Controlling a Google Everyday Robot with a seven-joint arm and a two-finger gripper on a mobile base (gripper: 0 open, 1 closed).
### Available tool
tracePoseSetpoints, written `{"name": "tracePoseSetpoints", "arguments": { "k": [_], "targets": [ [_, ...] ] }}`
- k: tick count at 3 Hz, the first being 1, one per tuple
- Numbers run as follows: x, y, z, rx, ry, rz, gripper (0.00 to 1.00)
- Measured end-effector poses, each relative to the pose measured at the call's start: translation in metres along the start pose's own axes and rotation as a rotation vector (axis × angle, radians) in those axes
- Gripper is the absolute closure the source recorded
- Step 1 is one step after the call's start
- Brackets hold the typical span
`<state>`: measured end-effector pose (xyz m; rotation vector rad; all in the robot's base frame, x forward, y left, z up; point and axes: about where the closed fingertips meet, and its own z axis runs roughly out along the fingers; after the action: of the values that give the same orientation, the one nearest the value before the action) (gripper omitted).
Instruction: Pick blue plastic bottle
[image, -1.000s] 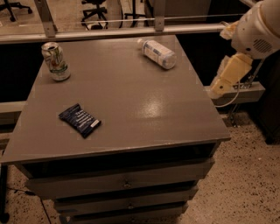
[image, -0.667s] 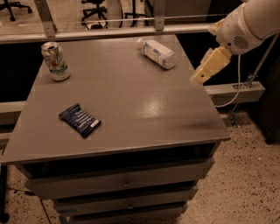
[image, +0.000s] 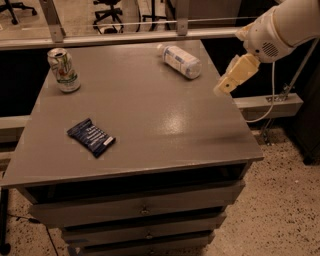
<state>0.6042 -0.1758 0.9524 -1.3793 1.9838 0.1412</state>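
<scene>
Grey metal drawer cabinet fills the view, with a rail along its far side. White robot arm enters cut off at far right, and its cream gripper hangs by the right edge; whether it is open or closed I cannot tell. Nothing is grasped yet: the clear blue-labelled plastic bottle lies on its side far right, just beside the gripper. White-green drink can stands far left, flat dark blue snack packet near left

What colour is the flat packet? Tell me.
Packet dark blue, white print, camera view; hand by table's right edge.
</scene>
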Motion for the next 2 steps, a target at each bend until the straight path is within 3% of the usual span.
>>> {"name": "tracePoseSetpoints", "arguments": {
  "k": [1,2],
  "targets": [
    [-0.014,-0.006,0.018,0.000,-0.065,0.012,0.00],
    [-0.042,-0.029,0.062,0.002,-0.171,0.063,0.00]
  ]
}}
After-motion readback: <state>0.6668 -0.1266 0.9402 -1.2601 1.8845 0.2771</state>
